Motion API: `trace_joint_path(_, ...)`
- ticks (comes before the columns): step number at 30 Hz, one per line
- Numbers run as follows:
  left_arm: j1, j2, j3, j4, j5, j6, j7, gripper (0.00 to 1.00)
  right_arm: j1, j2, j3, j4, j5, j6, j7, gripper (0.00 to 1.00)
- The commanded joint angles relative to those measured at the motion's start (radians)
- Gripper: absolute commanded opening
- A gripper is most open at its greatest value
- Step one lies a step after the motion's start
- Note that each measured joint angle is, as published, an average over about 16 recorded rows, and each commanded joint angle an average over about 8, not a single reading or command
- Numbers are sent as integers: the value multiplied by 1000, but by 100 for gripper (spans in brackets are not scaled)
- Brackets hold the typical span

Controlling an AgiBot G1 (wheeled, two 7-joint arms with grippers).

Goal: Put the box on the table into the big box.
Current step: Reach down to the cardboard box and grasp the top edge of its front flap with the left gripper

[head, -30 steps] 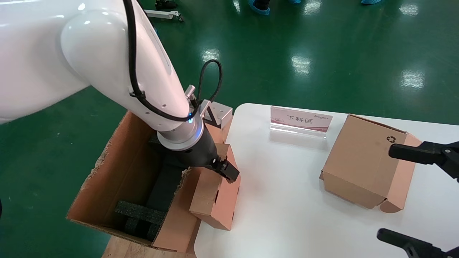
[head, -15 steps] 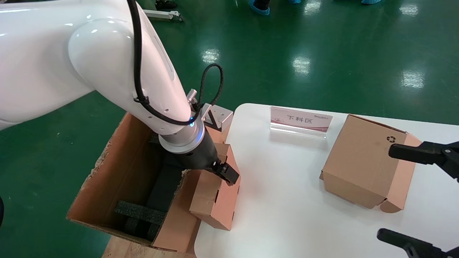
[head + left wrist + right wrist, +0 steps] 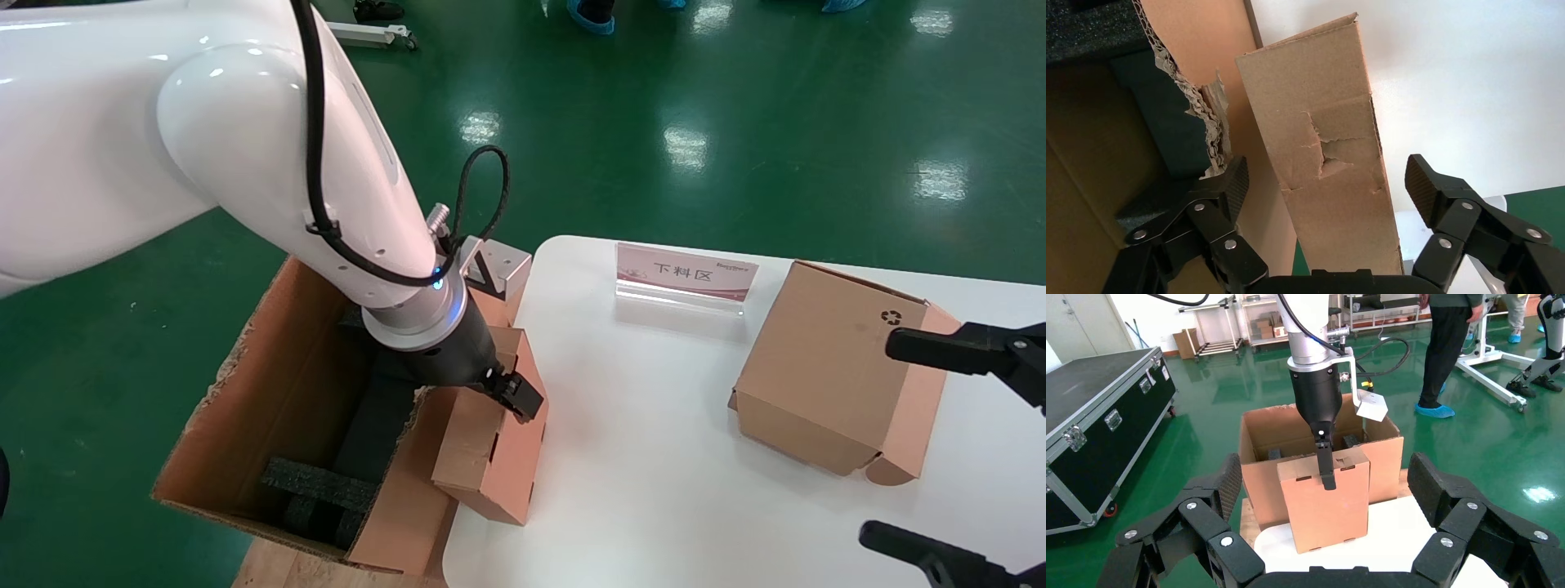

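The box [image 3: 490, 457] is small, plain and brown, and it stands on edge at the table's left rim, leaning against the big box [image 3: 270, 367]. My left gripper [image 3: 498, 392] sits over its top edge and is open. In the left wrist view its fingers [image 3: 1232, 184] straddle the box [image 3: 1321, 110] with a gap on each side. The right wrist view shows one finger lying down the box's slotted face [image 3: 1327, 508], with the big box [image 3: 1260, 471] behind it. My right gripper [image 3: 878, 437] hangs open at the table's right side.
A mid-sized box with a recycling symbol [image 3: 825, 367] lies on the white table [image 3: 637, 490] near my right fingers. An acrylic sign [image 3: 685, 273] stands at the back. Black foam [image 3: 319, 482] lines the big box. A black case [image 3: 1095, 416] and a person [image 3: 1444, 349] stand beyond.
My left arm's upper part has shifted very slightly. The left gripper, the box and the right arm stay where they were.
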Motion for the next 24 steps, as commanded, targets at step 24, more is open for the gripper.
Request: trace_joint_path(24,-7,-11,-8,4,8,-4,8,0,0,0,0,0,0,0,0,100)
